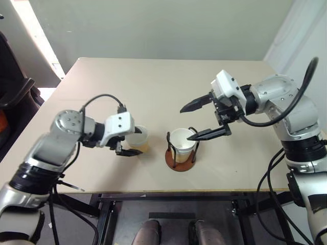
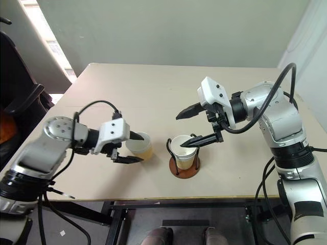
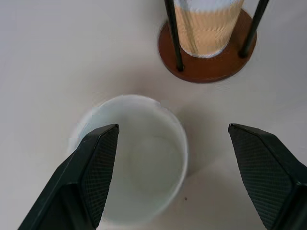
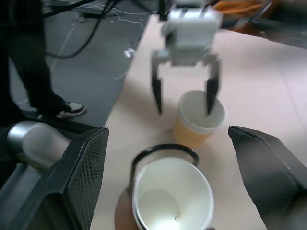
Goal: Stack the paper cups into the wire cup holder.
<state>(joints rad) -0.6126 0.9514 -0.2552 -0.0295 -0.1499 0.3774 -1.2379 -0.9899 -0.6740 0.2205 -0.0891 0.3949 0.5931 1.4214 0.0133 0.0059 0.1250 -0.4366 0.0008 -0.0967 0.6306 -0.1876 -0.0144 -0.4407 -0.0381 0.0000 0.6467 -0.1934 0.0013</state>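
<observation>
Beige table [image 1: 153, 87], cups [image 1: 182, 140] apparently nested in holder [image 1: 180, 161]

The bench [image 1: 153, 87] has lots of bare room at the back and on both sides, so an arm could pass there freely. Near the front edge two things stand close together: the wire cup holder [image 1: 180, 159] with stacked cups [image 1: 182, 142] inside it, and a loose cup [image 1: 139, 139] just beside it. The gap between them is narrow. The holder's two black wire loops [image 1: 169, 148] stand up around the cups, so the way in is from above. The right tool [image 1: 203, 120] hangs wide open over the holder and blocks that way. The left tool [image 2: 130, 148] is spread around the loose cup; one finger may be touching its rim.
</observation>
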